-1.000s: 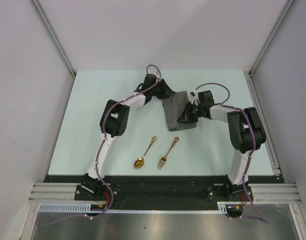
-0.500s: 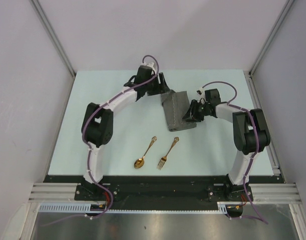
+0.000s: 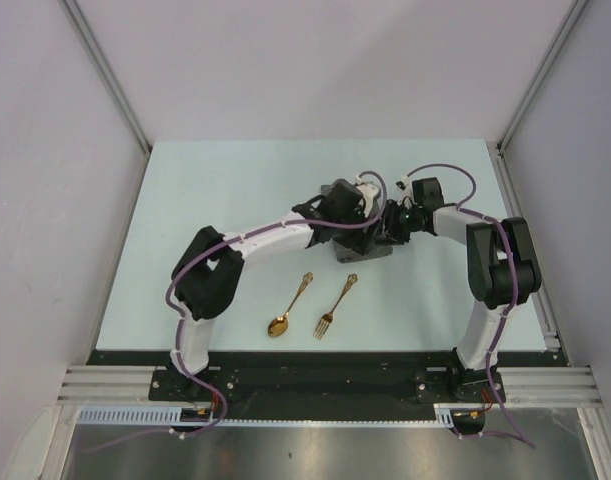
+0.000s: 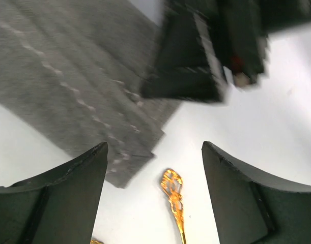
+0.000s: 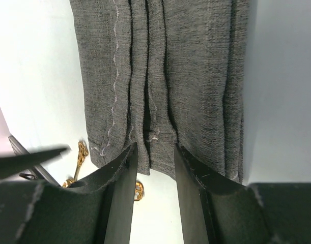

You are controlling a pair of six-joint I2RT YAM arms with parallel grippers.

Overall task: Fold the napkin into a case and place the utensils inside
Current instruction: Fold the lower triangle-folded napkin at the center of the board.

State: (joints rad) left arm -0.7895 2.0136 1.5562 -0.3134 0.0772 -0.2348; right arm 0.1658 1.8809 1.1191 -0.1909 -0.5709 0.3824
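Swinging away from the far end of the napkin [image 5: 160,61], where it was working a second ago, the left gripper [image 4: 154,147] now hangs over the cloth's near end with its jaws spread wide and nothing between them. The napkin lies around the middle of the table [image 3: 215,190], slightly toward the right edge. Its far flap, raised a moment ago, still partly shows beyond the left gripper in the top view. The right wrist view shows the cloth as a narrow strip of stacked lengthwise folds. The right gripper [image 5: 155,150] has stayed at that strip, jaws a little apart astride its end; whether they pinch a layer I cannot tell. The spoon [image 3: 292,302] and fork [image 3: 335,306] lie side by side toward the near edge, unmoved and clear of the cloth. The last fold looks just released, so the case seems nearly formed, and loading the utensils has not yet begun.
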